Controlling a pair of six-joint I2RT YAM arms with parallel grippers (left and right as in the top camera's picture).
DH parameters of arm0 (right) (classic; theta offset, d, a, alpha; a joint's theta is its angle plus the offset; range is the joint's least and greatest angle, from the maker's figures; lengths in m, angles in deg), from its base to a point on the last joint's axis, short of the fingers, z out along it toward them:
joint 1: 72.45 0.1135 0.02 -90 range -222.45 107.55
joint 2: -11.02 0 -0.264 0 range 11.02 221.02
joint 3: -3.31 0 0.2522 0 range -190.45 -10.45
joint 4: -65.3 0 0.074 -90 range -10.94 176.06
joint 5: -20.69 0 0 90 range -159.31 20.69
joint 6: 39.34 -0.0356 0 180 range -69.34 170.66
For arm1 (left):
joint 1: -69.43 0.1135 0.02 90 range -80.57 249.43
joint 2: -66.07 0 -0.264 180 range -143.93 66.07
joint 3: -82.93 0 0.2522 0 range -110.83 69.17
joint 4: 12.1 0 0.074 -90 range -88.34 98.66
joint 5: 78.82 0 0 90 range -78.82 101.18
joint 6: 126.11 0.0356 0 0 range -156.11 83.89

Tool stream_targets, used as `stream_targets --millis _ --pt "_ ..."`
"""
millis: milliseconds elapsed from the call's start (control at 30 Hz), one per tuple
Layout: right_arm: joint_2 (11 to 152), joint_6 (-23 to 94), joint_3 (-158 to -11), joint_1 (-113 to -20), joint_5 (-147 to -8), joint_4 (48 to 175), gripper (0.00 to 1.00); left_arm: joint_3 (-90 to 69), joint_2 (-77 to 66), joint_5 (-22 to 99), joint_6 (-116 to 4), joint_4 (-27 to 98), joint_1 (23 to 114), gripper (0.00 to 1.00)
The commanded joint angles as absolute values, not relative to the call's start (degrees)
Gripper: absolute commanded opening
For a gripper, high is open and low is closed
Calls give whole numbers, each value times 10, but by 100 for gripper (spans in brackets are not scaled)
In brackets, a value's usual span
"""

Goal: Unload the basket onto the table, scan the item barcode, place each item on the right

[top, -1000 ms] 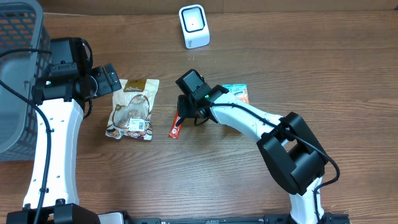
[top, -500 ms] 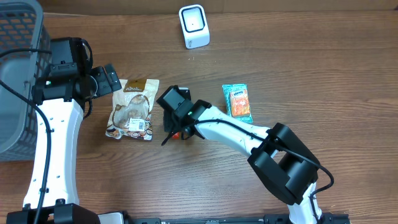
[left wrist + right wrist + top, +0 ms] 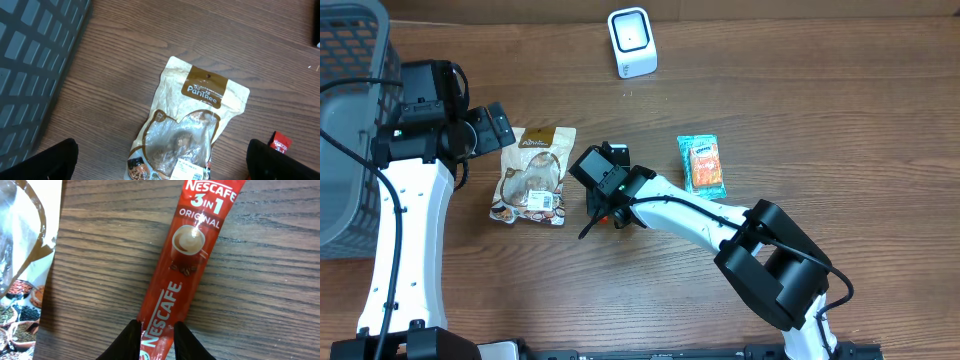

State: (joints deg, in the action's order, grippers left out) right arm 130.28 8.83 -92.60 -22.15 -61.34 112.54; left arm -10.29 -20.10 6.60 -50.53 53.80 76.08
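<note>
Table (image 3: pixel 880 100): sachet (image 3: pixel 187 265) in right gripper (image 3: pixel 156 331) (pinched)

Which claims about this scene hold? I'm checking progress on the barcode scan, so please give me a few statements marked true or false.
1. The right gripper pinches one end of the red Nescafe sachet. True.
2. The sachet rests on the white scanner. False: the scanner stands apart at the far edge of the table, with nothing on it.
3. The left gripper is shut on the snack pouch. False: its jaws are wide open and hold nothing, and the pouch lies flat on the table.
4. A teal and orange packet lies on the table with no gripper touching it. True.
</note>
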Motion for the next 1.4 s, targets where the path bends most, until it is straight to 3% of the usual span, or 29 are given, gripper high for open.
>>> stream_targets --millis 0,267,367,467,1033,1367 --pt "1309 84 -921 -219 -603 1129 24 -107 -204 63 -494 537 765 100" --pt "1309 84 -915 -219 -589 1136 24 -107 -204 63 -494 537 765 100" --pt "1310 52 -915 -219 -591 1137 35 -107 -204 63 -494 537 765 100" --pt "1310 37 -914 -219 -595 1136 38 -107 -204 63 -494 537 765 100" --pt "1347 -1 -914 -221 -609 1144 33 -107 -204 63 -494 537 765 100" --pt "1327 49 -944 -286 -610 1235 33 -107 -204 63 -494 537 765 99"
